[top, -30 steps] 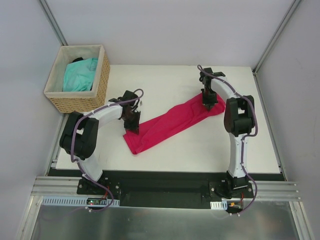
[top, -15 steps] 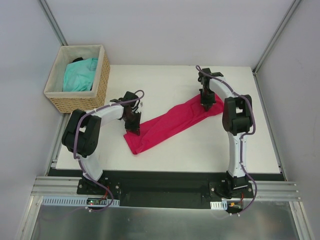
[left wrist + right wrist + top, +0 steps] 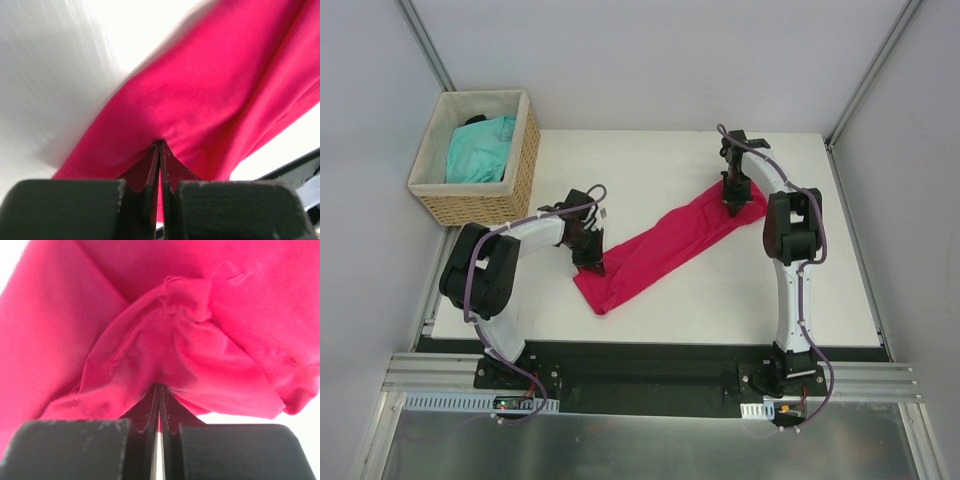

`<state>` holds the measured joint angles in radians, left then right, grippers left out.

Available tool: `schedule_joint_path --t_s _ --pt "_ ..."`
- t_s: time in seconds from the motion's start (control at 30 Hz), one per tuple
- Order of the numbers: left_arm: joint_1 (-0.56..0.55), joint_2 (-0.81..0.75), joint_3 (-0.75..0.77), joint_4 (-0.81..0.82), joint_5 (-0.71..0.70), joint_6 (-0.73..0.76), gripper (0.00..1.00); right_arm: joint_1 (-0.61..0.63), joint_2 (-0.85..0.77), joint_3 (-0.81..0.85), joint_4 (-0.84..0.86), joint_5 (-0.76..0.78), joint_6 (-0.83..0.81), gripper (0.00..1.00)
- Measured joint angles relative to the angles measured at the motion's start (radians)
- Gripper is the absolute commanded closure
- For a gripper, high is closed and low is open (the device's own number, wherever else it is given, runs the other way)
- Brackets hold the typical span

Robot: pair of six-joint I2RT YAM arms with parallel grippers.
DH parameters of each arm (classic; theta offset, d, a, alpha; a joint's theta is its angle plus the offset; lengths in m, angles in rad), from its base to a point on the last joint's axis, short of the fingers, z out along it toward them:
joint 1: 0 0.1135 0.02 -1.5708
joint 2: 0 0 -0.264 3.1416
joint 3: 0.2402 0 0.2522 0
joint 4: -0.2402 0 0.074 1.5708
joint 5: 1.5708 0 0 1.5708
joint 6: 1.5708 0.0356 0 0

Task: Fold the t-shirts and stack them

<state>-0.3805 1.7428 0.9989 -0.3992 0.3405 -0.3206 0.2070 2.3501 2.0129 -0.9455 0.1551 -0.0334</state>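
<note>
The crimson-pink t-shirt (image 3: 655,252) is stretched into a long diagonal band across the white table, from near left to far right. My left gripper (image 3: 592,262) is shut on its near-left end, the cloth (image 3: 210,95) pinched between the jaws. My right gripper (image 3: 731,208) is shut on the far-right end, where the fabric (image 3: 190,340) bunches in folds at the fingertips. The turquoise t-shirt (image 3: 480,148) lies crumpled inside the basket.
A woven wicker basket (image 3: 520,170) stands at the table's far-left corner, just behind my left arm. White enclosure walls and metal posts border the table (image 3: 650,165). A black rail with both arm bases runs along the near edge.
My left gripper has shifted slightly right and nearer with the shirt's end. My right gripper has edged a little farther back. The pink band has followed both.
</note>
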Motion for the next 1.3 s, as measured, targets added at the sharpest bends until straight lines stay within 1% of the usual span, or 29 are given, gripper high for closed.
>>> schedule_joint_path --t_s 0.13,0.33,0.4,0.53,0.7,0.77,0.97,1.1,1.3 --pt "0.0 -0.011 -0.027 -0.013 0.064 -0.005 1.0 -0.003 0.06 0.106 -0.029 -0.032 0.006 0.99" --pt "-0.021 0.027 -0.026 -0.045 0.163 -0.003 1.0 0.002 0.173 0.301 -0.01 -0.222 0.037 0.99" --pt "-0.035 0.06 -0.001 -0.067 0.202 -0.002 1.0 0.014 0.189 0.321 0.02 -0.27 0.05 0.99" --pt "-0.077 0.144 0.078 -0.102 0.267 0.004 1.0 0.067 0.209 0.321 0.111 -0.415 0.089 0.99" --pt "-0.153 0.271 0.215 -0.13 0.365 0.006 1.0 0.15 0.257 0.343 0.221 -0.586 0.145 0.99" --pt "-0.183 0.298 0.244 -0.13 0.391 0.007 1.0 0.173 0.273 0.352 0.252 -0.622 0.166 0.99" --pt "-0.24 0.32 0.259 -0.134 0.458 0.03 1.0 0.186 0.281 0.353 0.322 -0.649 0.224 0.99" --pt "-0.242 0.323 0.263 -0.144 0.465 0.049 1.0 0.167 0.311 0.389 0.381 -0.653 0.272 0.99" --pt "-0.242 0.331 0.275 -0.183 0.466 0.076 1.0 0.153 0.318 0.378 0.415 -0.646 0.287 0.99"
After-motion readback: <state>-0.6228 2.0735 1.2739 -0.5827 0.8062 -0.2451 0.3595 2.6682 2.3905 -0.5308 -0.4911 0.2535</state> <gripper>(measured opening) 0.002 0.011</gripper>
